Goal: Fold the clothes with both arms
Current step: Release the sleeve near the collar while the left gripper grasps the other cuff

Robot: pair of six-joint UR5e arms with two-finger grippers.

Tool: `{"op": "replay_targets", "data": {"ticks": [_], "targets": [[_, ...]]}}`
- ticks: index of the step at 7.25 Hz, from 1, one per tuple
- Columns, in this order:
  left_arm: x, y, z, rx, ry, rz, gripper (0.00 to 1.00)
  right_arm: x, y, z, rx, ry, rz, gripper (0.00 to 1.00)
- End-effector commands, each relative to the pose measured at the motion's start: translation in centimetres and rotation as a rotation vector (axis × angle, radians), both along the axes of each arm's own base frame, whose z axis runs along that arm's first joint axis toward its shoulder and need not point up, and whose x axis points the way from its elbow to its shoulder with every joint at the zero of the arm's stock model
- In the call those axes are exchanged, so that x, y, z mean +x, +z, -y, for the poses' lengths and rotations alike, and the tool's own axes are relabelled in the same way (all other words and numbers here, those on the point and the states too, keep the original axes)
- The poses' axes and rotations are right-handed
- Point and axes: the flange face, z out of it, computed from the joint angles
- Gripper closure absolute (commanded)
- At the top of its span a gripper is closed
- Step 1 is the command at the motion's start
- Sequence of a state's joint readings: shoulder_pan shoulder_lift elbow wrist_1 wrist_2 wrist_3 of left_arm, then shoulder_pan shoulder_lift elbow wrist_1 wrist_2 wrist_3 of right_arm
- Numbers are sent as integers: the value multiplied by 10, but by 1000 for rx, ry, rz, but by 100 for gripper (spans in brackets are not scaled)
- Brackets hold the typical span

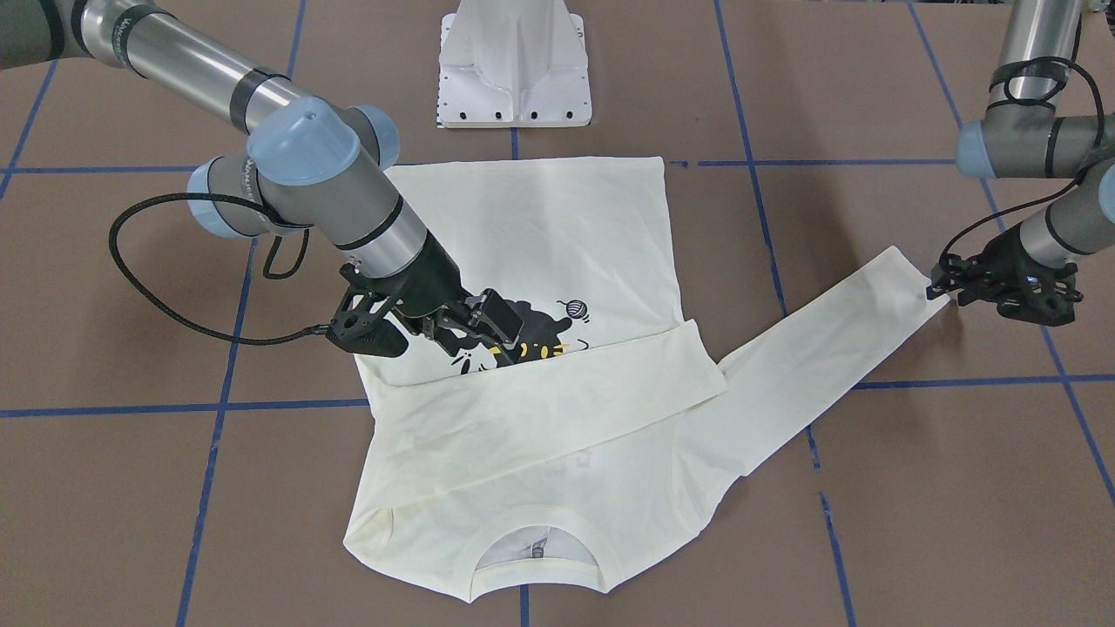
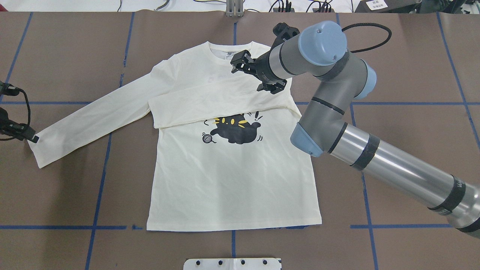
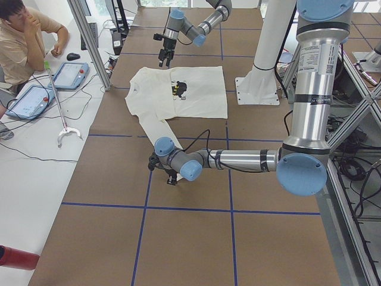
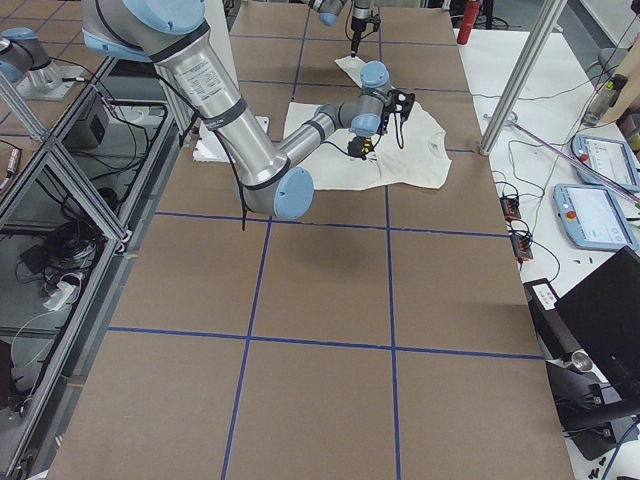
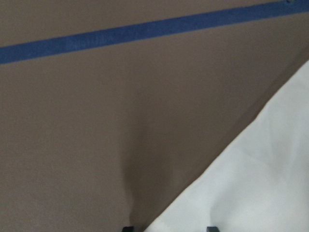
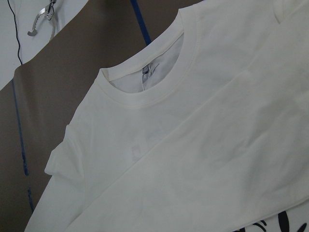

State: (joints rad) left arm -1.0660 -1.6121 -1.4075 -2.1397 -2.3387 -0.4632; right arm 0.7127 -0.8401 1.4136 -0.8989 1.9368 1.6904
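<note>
Brown surface, gridded with blue tape. White pedestal at the middle of the robot-side edge.

Cream T-shirt flat at the surface's centre, print side up. Hem toward the pedestal, neckline toward the far edge. Black cat print on the chest, its top edge met by the right sleeve, which is folded across the body. Left sleeve stretched out flat toward the surface's left end.

Past the far edge: white strip with cables, aluminium posts, two tablet-like pads, a seated person.

Left claw: low, at the cuff corner of the left sleeve, near the surface's left end. About half open. In the left wrist view, two fingertips apart at the bottom, cloth edge running between them. Cloth lying flat, not lifted. Cannot tell whether the pads touch it.

Right claw: spread wide, holding nothing. Over the shirt's upper chest and the folded sleeve, toward the far edge. In the side views apparently raised off the cloth; contact not certain.
</note>
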Motion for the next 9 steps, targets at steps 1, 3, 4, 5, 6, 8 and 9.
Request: {"op": "replay_targets", "data": {"ticks": [1,3,4,5,6,8,9], "targets": [[0,0,1,-1,-2,1,50,0,-1,0,1,0,1,1],[1,0,1,0,0,0,76,0,0,0,-1,0,-1,1],[1,1,0,-3,0,2,81,0,0,0,-1,0,-1,1],[1,-2,0,-2,2,-5,100,-1,2,0,-3,0,-3,1],[1,2,0,-2,2,0,100,-1,2,0,-3,0,-3,1],[2,-5,0,1,1,-9,100,-2,3,-1,-4,-1,-3,1],[0,-1,-1,2,4,-7,47,-2,3,-1,-4,-1,-3,1]]}}
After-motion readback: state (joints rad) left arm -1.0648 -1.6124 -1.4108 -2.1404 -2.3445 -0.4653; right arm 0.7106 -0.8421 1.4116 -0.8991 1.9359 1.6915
